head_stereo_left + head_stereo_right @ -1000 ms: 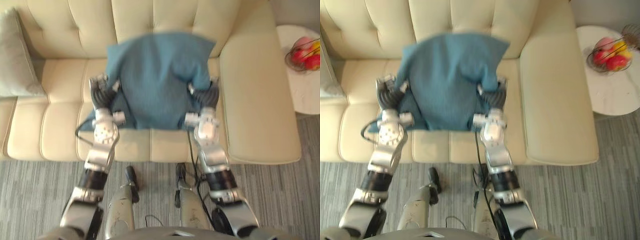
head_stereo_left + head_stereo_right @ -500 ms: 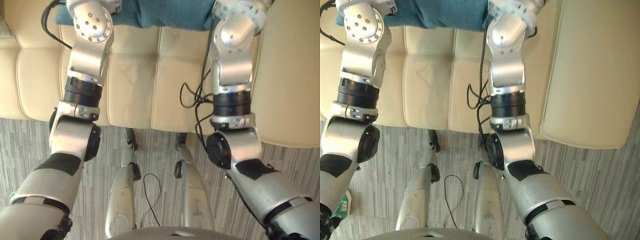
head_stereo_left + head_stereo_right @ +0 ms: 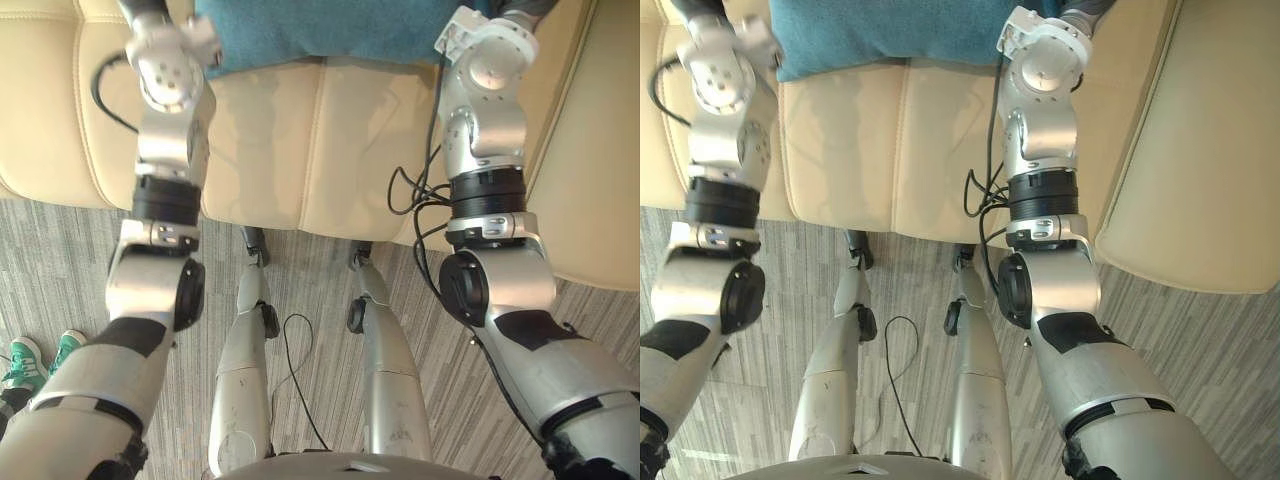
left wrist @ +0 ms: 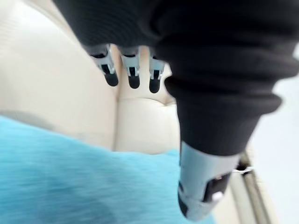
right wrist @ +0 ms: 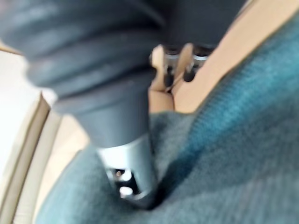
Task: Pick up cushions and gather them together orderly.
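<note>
The cushion is seen in the eye views crosswise on the sofa, its edge running side to side. In the wrist views it is touched by the open right hand, thumb resting against it. The left hand is held relaxed beside it.

Cushion: teal cloth, matt, coarse nubby weave. Sofa: cream leather-look, smooth w/ soft sheen, stitched seams. Carpet: grey striped pile, matt. Left hand: dark ribbed cover, matt, rubbery; silver fingers smooth, semi-gloss. Right hand: same matt cover.
</note>
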Controlling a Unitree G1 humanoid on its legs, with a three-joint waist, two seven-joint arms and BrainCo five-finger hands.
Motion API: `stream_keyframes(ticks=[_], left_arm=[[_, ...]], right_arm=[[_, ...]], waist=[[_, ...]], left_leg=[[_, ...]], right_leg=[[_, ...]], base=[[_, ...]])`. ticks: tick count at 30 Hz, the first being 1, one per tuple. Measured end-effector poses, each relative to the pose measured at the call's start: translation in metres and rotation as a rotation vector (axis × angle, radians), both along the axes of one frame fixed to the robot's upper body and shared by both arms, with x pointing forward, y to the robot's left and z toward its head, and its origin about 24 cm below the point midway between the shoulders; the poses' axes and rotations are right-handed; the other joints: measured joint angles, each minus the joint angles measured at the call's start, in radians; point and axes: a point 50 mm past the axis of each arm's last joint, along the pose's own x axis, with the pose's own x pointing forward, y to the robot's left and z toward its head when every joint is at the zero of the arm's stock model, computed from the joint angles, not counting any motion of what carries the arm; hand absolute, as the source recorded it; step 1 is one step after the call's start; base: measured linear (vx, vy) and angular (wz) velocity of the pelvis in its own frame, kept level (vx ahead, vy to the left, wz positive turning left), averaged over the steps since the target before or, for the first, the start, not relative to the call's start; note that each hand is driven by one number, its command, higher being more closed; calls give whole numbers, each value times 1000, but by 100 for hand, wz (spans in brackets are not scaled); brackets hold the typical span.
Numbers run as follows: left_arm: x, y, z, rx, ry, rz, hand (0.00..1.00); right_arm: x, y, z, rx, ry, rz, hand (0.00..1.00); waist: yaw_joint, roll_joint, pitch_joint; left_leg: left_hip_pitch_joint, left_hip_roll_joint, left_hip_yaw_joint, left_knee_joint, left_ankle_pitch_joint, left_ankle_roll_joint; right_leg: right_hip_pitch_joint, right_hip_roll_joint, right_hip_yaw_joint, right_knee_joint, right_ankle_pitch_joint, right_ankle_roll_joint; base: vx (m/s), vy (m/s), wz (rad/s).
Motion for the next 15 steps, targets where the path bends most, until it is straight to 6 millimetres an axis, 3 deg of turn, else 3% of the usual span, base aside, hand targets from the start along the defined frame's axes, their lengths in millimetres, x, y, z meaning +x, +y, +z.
stream_keyframes(ticks=[3, 7, 11, 15], left_arm=[[5, 4, -39, -2, 115, -6, 0], [3, 11, -61, 2, 165, -3, 0], [-10, 31, -72, 1, 144, 31, 0], [-35, 57, -99, 13, 149, 87, 0]], right_arm=[[1, -8, -23, -3, 42, -15, 0], [1, -16, -53, -29, 103, -12, 0], [-15, -26, -73, -64, 92, -21, 0], [-47, -65, -112, -94, 135, -127, 0]], waist=[[-4, 0, 0], [-4, -5, 4], [-6, -6, 5], [-12, -7, 5]], left_leg=[[4, 4, 11, 0, 0, 0], [35, 5, 24, 0, 0, 0], [81, 6, 42, 0, -1, 0], [187, 9, 45, 4, -23, 6]], right_leg=[[-22, 0, 5, 51, -22, -7], [-24, -1, 23, 105, -45, -13], [-6, 1, 42, 137, -56, -13], [90, 4, 47, 158, -88, -12]], base=[[0, 0, 0], [-21, -20, -3], [-36, -52, -8], [-30, -104, -1]])
